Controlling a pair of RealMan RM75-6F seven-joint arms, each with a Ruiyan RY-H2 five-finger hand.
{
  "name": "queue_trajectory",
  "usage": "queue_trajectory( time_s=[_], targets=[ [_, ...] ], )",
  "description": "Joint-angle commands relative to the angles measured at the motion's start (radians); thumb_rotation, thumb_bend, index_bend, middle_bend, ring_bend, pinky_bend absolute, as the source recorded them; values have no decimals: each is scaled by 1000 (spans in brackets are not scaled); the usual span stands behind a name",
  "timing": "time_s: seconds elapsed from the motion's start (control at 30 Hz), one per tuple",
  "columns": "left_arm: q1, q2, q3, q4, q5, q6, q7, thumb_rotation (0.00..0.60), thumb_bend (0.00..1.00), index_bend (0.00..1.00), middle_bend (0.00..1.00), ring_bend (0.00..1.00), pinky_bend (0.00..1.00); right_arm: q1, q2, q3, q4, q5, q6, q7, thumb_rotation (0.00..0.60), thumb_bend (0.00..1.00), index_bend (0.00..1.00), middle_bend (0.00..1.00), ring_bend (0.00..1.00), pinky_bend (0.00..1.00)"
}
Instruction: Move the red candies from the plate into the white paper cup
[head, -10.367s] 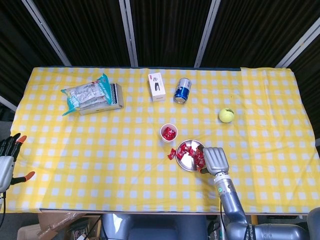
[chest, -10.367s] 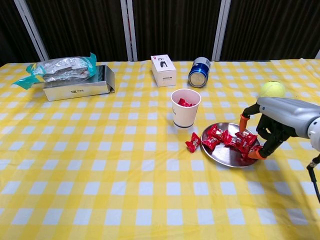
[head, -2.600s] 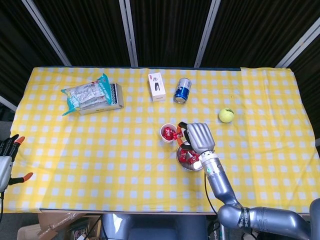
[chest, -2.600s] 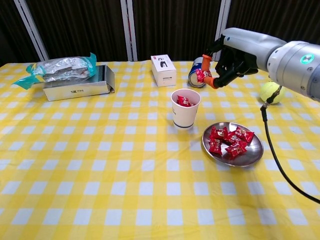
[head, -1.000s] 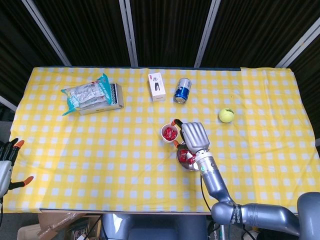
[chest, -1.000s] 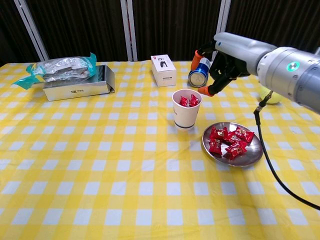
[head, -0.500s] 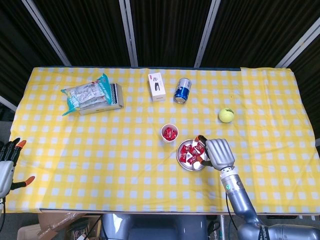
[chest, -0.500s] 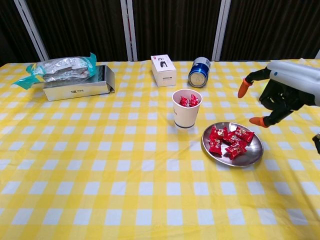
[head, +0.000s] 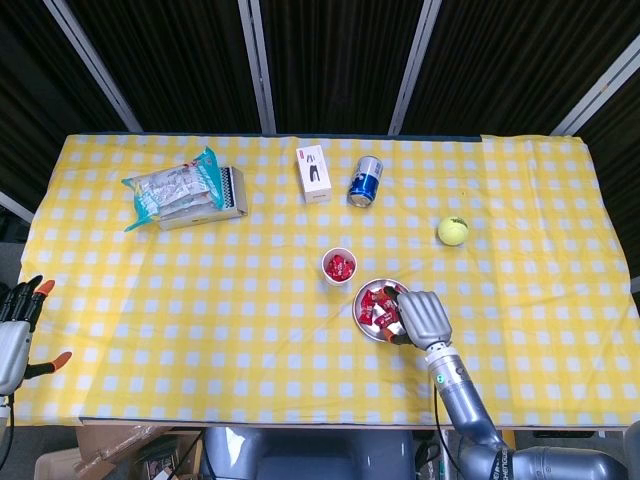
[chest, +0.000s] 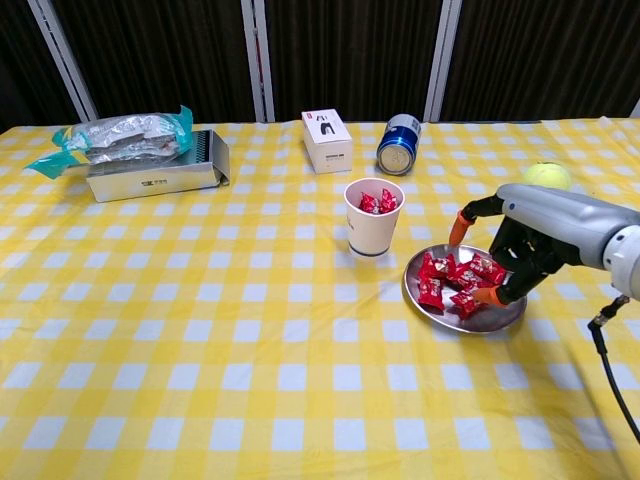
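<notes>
Red candies (head: 377, 303) lie heaped on the round metal plate (head: 366, 325) near the middle of the tabletop's front edge, as we see from the head view. More candies already fill the white paper cup (head: 338, 266), which stands just beside the plate toward the far edge. Our right robot hand (head: 422, 317) covers the plate's right side. Our left robot hand (head: 12, 338) hangs off the tabletop's left edge, fingers spread, holding nothing.

From the chest view, the right robot hand (chest: 520, 240) hovers low over the plate (chest: 500, 315), thumb and fingers (chest: 487, 296) apart around the candies (chest: 452, 279) on the right side. It appears to hold nothing yet. The cup (chest: 371, 228) stands upright, its candies showing at the rim.

We judge this to be the reach for the next candy. To do it well, we should settle on one wrapper at the edge of the heap, close thumb and finger across it alone, and lift straight up so that neighbours are not dragged off the plate. We should then approach the cup from above, since a sideways brush could tip so light a thing.
</notes>
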Motion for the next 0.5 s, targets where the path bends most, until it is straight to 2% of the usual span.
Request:
queue_trajectory(
  time_s=[0.03, 0.2, 0.33, 0.5],
  targets=[
    [1, 1, 0, 5, 0, -1, -8, 600, 72, 0, 0, 0, 0, 11, -24, 9, 36, 25, -26, -11, 600, 300, 334, 865, 851, 947],
    [0, 8, -2, -6, -2, -4, -8, 600, 72, 0, 0, 0, 0, 17, -43, 25, 73, 58, -47, -10, 600, 300, 336, 865, 851, 947],
    [1, 4, 0, 4, -7, -8, -11, 600, 72, 0, 0, 0, 0, 14, -56, 26, 109, 68, -63, 2, 600, 299, 395, 865, 851, 947],
    [1, 7, -1, -1, -4, -5, -12, 600, 72, 0, 0, 0, 0, 9, -67, 28, 135, 69, -76, 19, 600, 299, 416, 865, 851, 947]
  ],
)
